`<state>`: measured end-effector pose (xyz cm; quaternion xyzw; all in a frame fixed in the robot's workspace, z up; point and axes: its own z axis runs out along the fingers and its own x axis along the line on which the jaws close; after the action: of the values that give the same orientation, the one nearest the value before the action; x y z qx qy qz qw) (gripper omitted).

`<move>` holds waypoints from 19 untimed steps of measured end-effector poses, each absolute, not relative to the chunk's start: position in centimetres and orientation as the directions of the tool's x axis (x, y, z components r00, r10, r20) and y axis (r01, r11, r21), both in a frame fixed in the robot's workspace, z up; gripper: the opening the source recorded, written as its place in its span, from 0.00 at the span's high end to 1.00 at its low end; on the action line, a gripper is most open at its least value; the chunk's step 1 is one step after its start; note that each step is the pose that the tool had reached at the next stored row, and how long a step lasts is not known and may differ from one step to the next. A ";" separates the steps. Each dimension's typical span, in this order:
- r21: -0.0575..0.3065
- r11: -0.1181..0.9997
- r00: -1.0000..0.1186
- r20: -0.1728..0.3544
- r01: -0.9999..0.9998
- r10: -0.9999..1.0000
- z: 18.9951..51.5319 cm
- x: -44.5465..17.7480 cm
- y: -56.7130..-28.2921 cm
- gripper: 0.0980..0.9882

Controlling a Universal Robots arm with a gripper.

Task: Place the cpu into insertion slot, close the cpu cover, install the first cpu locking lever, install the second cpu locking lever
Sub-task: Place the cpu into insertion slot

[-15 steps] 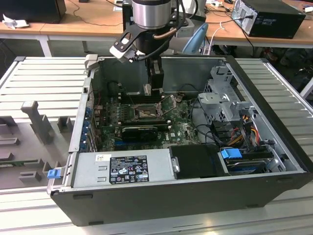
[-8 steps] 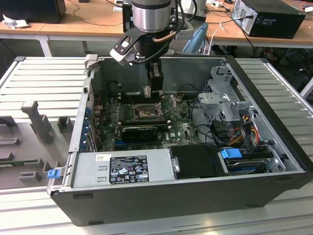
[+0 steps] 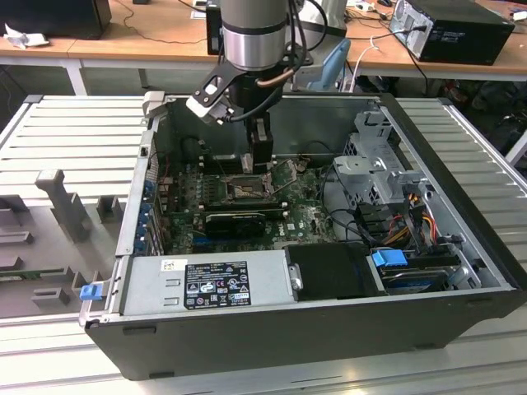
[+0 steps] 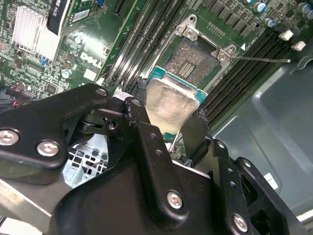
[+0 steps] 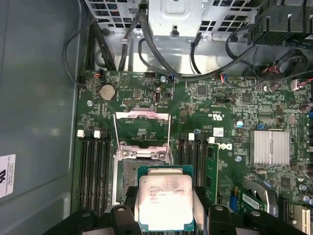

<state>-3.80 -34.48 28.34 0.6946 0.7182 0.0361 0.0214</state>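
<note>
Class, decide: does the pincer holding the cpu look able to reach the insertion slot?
Probably yes: the pincer holds the cpu close to the insertion slot, whose cpu cover is swung open.

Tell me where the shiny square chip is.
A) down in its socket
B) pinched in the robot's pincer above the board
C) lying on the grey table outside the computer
B: the cpu is clamped in the pincer, above the bare insertion slot.
</note>
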 end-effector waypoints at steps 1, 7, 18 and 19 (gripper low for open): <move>0.081 0.032 -0.033 0.019 0.996 0.999 28.1 -3.8 -34.5 0.52; 0.079 0.029 -0.031 0.020 0.996 0.999 27.4 -3.8 -34.5 0.52; 0.076 0.027 -0.028 0.020 0.997 0.999 26.4 -3.8 -34.5 0.52; 0.075 0.027 -0.028 0.020 0.997 0.999 26.3 -3.8 -34.5 0.52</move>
<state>-3.79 -34.48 26.31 0.6968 0.7163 0.0337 0.0191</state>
